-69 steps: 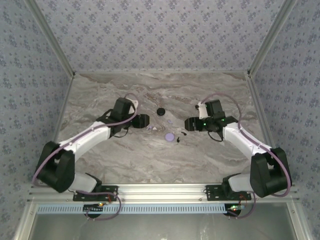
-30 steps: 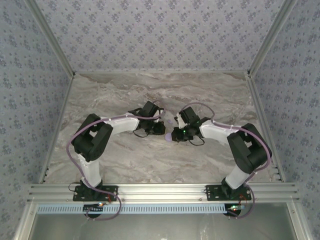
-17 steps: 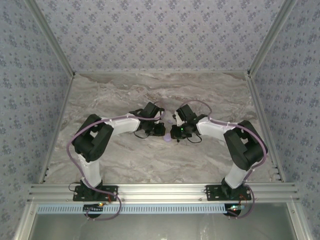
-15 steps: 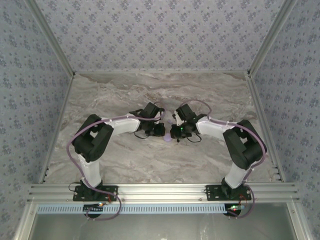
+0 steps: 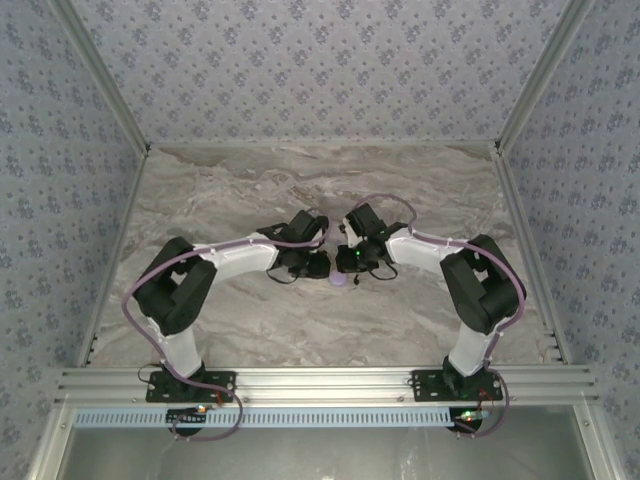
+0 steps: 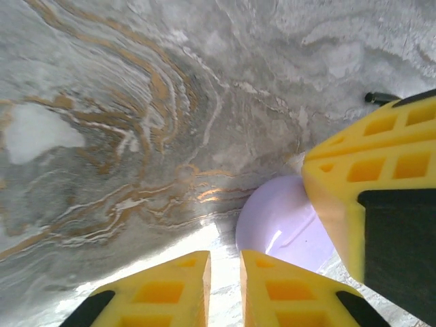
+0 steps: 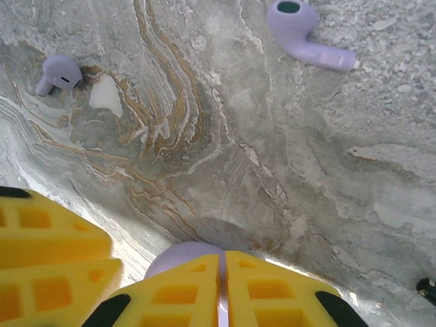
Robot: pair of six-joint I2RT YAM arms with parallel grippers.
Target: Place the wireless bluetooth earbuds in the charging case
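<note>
The round lilac charging case (image 5: pixel 338 281) lies mid-table between both grippers. My left gripper (image 6: pixel 225 262) is down at the table just left of the case (image 6: pixel 283 218), its fingers nearly together with nothing between them. My right gripper (image 7: pixel 222 262) is shut, its tips right over the case (image 7: pixel 174 257), and one of its fingers (image 6: pixel 368 177) overlaps the case's right side. Two lilac earbuds lie loose on the marble beyond it: one with a stem (image 7: pixel 306 34) and one (image 7: pixel 60 71) further left. In the top view the left gripper (image 5: pixel 322 265) and the right gripper (image 5: pixel 348 262) almost touch.
A tiny black piece (image 6: pixel 381 97) lies on the marble (image 5: pixel 300 180) beside the right gripper, seen too at the frame edge (image 7: pixel 428 289). The left gripper's yellow fingers (image 7: pixel 48 252) crowd the case from the left. Patterned walls enclose the table on three sides.
Both arms have swung in from apart to meet at the lilac case. Over the last half second they closed in slightly further, the right gripper shifting slightly left and back, leaving more of the case uncovered.
</note>
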